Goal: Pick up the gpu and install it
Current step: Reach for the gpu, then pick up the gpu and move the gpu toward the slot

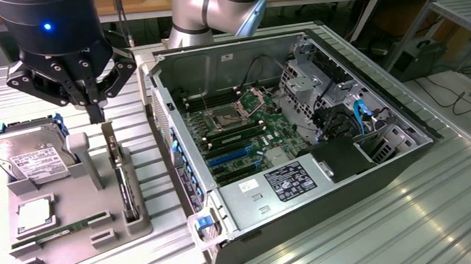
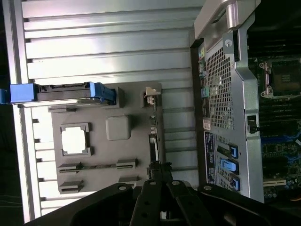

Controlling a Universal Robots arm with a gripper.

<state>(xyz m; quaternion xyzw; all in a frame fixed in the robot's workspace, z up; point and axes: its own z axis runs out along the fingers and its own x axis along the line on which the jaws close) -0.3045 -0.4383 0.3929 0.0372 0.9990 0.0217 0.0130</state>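
The gpu [image 1: 125, 178] stands on its long edge in a slot of the grey holder tray [image 1: 76, 201], its narrow silver bracket [image 1: 110, 143] at the far end. My black gripper [image 1: 97, 114] hangs just above that bracket end with its fingers shut together and nothing between them. Seen from the wrist, the gpu [image 2: 153, 134] is a thin dark strip running away from my gripper [image 2: 157, 170]. The open computer case [image 1: 299, 135] lies at the exterior view's right of the tray, with blue card slots [image 1: 229, 157] on its motherboard.
On the tray also sit a silver hard drive [image 1: 26, 158] in a blue frame, a square processor [image 1: 34, 213] and a green memory stick [image 1: 61, 230]. The case's perforated side wall [image 2: 225, 94] runs close beside the tray. Everything rests on a ribbed metal table [image 1: 398, 220].
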